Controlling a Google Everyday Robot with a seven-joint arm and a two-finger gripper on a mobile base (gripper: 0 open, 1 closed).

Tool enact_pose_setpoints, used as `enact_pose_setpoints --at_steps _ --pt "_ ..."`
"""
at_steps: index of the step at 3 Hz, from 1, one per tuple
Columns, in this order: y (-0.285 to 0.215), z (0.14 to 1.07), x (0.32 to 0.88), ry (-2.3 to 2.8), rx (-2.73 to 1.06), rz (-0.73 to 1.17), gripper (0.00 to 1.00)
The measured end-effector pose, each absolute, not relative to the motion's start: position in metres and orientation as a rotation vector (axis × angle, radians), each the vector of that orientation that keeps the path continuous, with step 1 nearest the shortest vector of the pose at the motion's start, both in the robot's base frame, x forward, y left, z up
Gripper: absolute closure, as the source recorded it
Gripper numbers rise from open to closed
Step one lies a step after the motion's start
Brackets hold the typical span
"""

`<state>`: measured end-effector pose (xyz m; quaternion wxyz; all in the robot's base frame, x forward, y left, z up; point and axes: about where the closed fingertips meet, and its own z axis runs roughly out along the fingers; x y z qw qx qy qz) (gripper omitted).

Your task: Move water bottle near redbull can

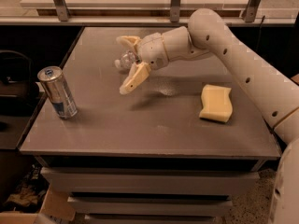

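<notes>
Your gripper hangs over the table's far-left part, its two tan, tapered fingers spread wide rather than clamped. Between them, close to the palm, sits the water bottle, a small clear, glossy plastic shape; you can't tell whether either finger touches it. The smooth, rounded white arm runs off to the right. The redbull can, slim, silver and blue, stands upright well apart at the left edge. A wavy yellow sponge lies on the matte grey table.
</notes>
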<state>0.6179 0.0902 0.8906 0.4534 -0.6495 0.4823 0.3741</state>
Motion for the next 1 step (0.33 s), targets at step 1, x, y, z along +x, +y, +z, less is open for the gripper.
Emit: enact_pose_setpoints --at_steps 1 --pt "0.0903 0.8905 0.6179 1.191 -1.604 0.924 0.00"
